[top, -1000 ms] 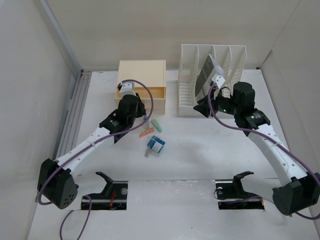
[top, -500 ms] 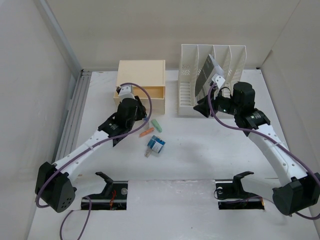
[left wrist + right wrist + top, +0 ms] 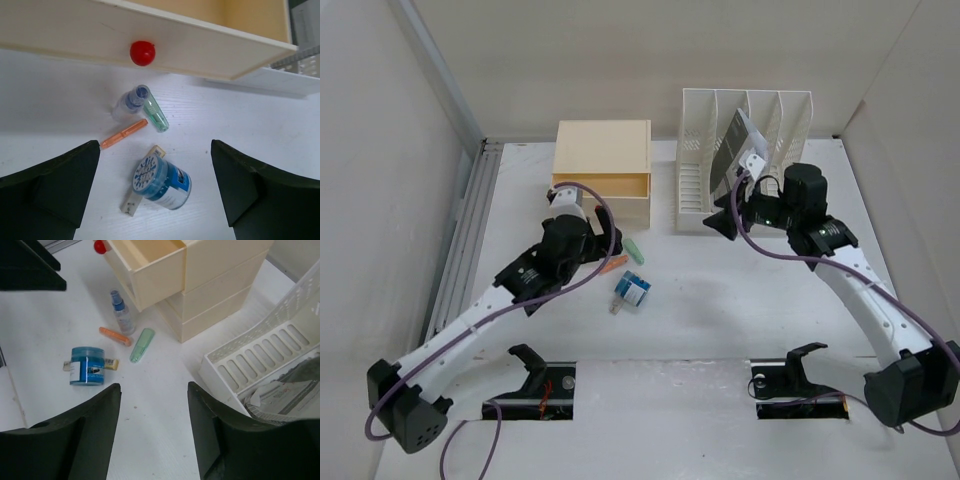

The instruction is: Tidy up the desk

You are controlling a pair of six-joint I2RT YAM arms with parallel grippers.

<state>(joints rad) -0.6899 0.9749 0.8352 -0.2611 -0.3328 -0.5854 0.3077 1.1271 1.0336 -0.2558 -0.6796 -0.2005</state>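
Observation:
The desk (image 3: 720, 300) is the white tabletop. My left gripper (image 3: 155, 195) hangs open and empty above a blue jar (image 3: 162, 181) that lies on its side over a small tan stick (image 3: 134, 202). Beyond the jar lie an orange pen (image 3: 124, 134) and a green tube (image 3: 156, 116), and a small spray bottle (image 3: 131, 102) stands before the drawer's red knob (image 3: 142, 52). From above, the left gripper (image 3: 592, 245) sits just left of the jar (image 3: 634, 289). My right gripper (image 3: 723, 222) hovers in front of the file rack (image 3: 745, 150), open with nothing between its fingers (image 3: 90, 440).
The cream drawer box (image 3: 602, 165) stands at the back with its top drawer (image 3: 150, 270) pulled out. The white slotted rack (image 3: 270, 355) holds papers (image 3: 295, 390). Side walls close in the desk on the left and right.
My left gripper has opened wide and drawn back from the drawer toward the near edge. My right gripper has opened a little more and stayed in place.

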